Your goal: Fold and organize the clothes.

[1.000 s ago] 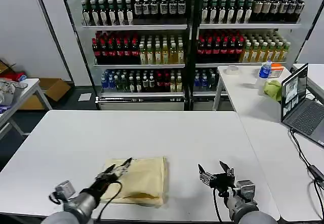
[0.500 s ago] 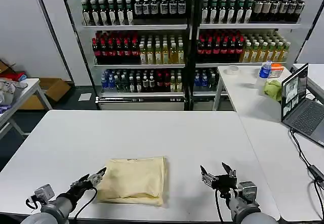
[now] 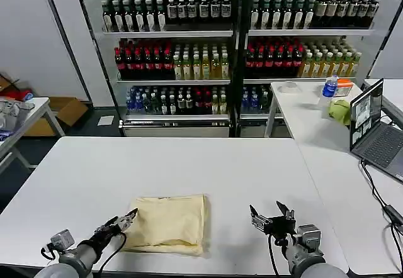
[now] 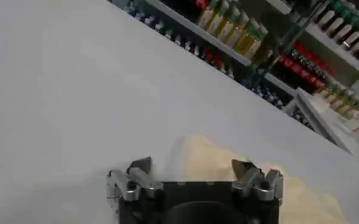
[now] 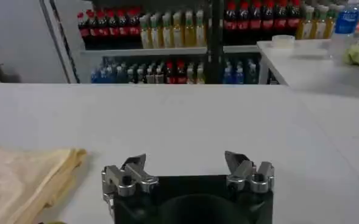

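The white table (image 3: 189, 165) carries one thing that matters here: the T-shirt (image 3: 169, 222), pale cream-yellow, already folded into a flat, roughly square packet. It lies near the table's front edge, a little to the robot's left of centre, well apart from the laptop (image 3: 376, 136) on the side table.

The main risk, as I judge it, comes from the thin, soft fabric. The layered edges at the front of the packet look slightly loose, so a finger dragging across the top could peel a layer back and undo the fold. A push from the side could also slide the whole packet toward the front edge, which is close.

The left gripper (image 3: 122, 222) is low at the front left, its jaws spread apart and holding nothing. Its tips are just beside the shirt's left edge, about level with the packet's middle; I cannot tell whether they touch the cloth. In the left wrist view the left gripper (image 4: 194, 172) has the shirt (image 4: 240, 173) directly ahead of its open fingers.

The right gripper (image 3: 272, 216) waits over bare table to the right of the shirt, near but clearly apart from it, jaws wide and empty. In the right wrist view the right gripper (image 5: 185, 168) sees the packet (image 5: 27, 176) off to one side.
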You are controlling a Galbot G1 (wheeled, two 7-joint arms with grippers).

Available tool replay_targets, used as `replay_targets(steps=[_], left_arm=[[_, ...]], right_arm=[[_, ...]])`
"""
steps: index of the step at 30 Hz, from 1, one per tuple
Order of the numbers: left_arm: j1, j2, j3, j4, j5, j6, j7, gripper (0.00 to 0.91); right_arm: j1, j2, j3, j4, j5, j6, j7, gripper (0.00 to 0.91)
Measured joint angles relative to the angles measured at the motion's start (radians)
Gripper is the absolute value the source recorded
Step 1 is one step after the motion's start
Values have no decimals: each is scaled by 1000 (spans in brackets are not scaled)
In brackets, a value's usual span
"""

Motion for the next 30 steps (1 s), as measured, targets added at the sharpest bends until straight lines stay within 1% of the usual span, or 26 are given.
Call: replay_targets(steps=[10, 11, 12, 13, 22, 28, 30], left_arm=[[-10, -34, 45, 7, -16, -1, 4, 907], [-11, -38, 49, 6, -19, -1, 5, 846], [-12, -40, 51, 6, -24, -1, 4, 504], [-14, -41, 52, 6, -27, -1, 4, 20], [-21, -39, 51, 13, -67, -3, 5, 20], [-22, -50, 47, 19, -88, -9, 19, 30], [-24, -55, 43, 17, -100, -9, 22, 20]], right_arm=[[-2, 3, 0, 5, 0, -1, 3, 907], [-1, 3, 0, 5, 0, -2, 3, 907], [-1, 3, 0, 5, 0, -2, 4, 907], [-1, 3, 0, 5, -1, -3, 5, 907], [-1, 13, 0, 7, -3, -6, 8, 907], [-2, 23, 1, 7, -5, -7, 10, 907], [-4, 26, 0, 7, -7, -8, 10, 907]])
